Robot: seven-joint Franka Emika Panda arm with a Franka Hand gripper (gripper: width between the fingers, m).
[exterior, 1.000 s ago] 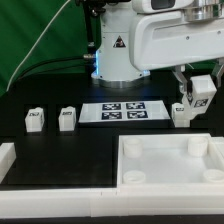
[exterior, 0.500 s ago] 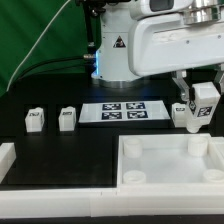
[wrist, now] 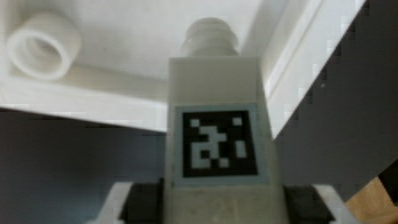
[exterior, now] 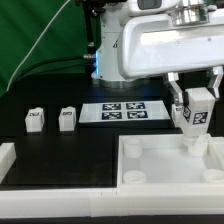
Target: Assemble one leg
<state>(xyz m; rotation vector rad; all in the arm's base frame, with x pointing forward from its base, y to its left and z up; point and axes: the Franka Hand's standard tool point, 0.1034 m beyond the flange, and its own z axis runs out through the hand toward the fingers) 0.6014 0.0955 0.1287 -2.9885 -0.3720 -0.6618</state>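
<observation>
**Held leg moved over the tray's far right corner**

We see a black table (exterior: 60,145) with a green curtain (exterior: 40,30) behind it and the arm's white base (exterior: 112,55) on the far side. The marker board (exterior: 122,110) lies mid-table. A spare leg (exterior: 68,118) and a second spare leg (exterior: 34,120) stand to its left, and the white tray (exterior: 165,141) sits near right. The gripper (exterior: 197,95) clamps the leg (exterior: 195,115) by its sides, upright and peg down, above the tray's far right corner. Since half a second ago, both have moved slightly nearer the camera.
</observation>
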